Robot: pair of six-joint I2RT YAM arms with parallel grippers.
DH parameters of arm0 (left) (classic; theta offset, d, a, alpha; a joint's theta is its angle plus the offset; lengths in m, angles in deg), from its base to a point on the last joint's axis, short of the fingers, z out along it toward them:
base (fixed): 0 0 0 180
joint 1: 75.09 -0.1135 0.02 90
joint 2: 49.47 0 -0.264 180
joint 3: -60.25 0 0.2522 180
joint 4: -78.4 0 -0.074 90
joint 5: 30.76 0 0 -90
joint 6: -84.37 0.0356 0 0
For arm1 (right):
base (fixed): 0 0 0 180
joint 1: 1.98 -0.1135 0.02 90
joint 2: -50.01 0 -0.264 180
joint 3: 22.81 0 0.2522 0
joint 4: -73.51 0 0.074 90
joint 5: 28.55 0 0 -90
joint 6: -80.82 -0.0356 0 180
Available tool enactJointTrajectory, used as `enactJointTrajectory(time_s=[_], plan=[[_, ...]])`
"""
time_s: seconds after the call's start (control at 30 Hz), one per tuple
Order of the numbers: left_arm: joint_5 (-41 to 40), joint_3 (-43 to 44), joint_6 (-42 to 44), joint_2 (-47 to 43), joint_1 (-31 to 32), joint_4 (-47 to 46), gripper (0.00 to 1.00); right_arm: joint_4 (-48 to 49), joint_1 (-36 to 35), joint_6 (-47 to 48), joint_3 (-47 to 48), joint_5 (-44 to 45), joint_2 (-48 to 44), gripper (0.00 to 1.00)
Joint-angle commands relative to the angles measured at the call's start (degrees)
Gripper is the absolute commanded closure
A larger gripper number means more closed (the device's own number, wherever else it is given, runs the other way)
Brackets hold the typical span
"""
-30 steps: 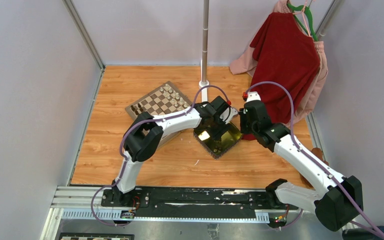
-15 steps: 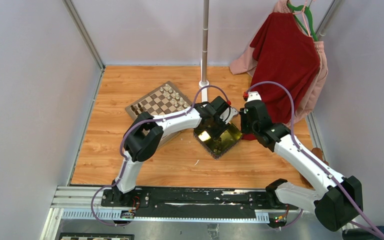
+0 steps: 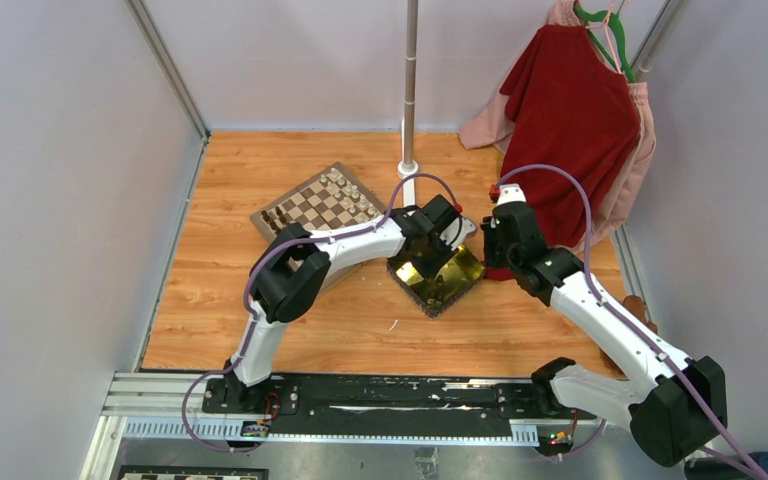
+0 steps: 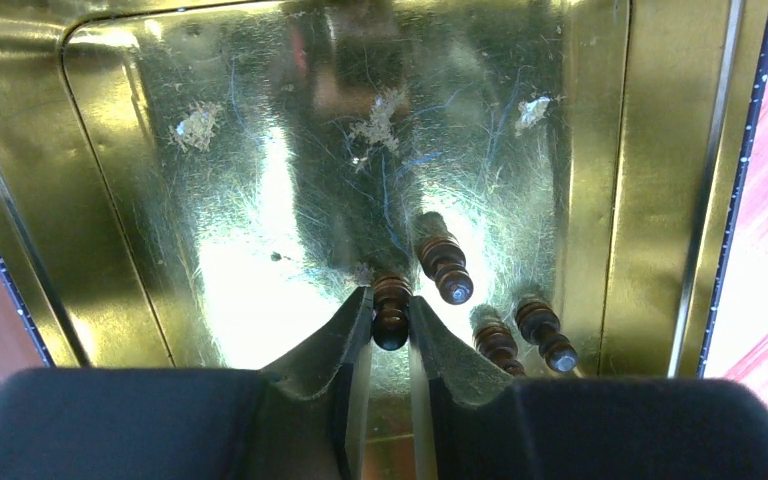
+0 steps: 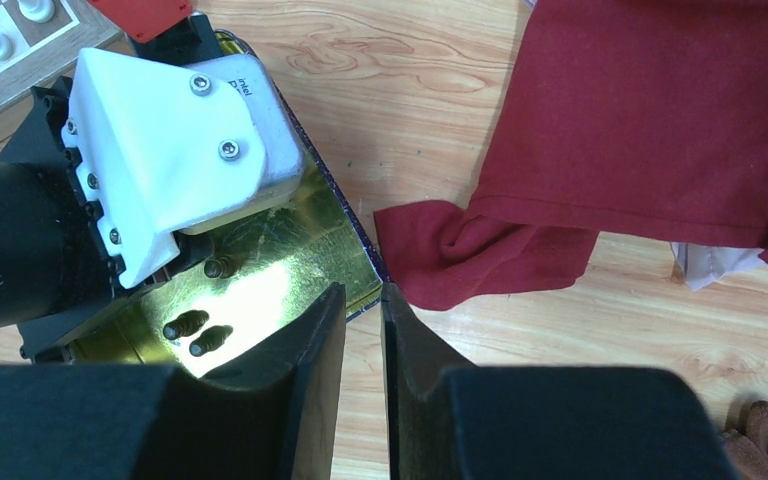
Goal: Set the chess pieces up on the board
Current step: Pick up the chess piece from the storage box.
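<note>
Left gripper (image 4: 391,335) clamps dark chess piece (image 4: 391,298), its sides hidden

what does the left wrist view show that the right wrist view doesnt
Left wrist only: the left end effector pinching a dark piece. Right wrist only: the red cloth, the board corner, the right end effector holding nothing. Both: the yellow tray with loose dark pieces lying in it.
</note>
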Motion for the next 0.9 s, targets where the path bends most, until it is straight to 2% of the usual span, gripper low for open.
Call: enactJointTrajectory(time_s=[0.0,0.13,0.27,0.87], plan=[[0.13,1.44,0.08,1.26,0.52,-0.30,0.78,-0.02,1.07,1.10,-1.08,-0.10,-1.49,0.76],[0.00,1.45,0.08,0.99,0.61,-0.21,0.86,-0.01,1.03,1.30,-1.17,-0.41,-1.78,0.76],[-0.67,1.33,0.08,-0.02,0.94,0.52,1.00,-0.01,1.07,1.32,-1.09,-0.74,-1.95,0.76],[-12.49,-0.03,-4.23,-12.51,1.05,5.17,1.00,-1.04,1.11,1.43,0.58,-1.75,-3.36,0.77]])
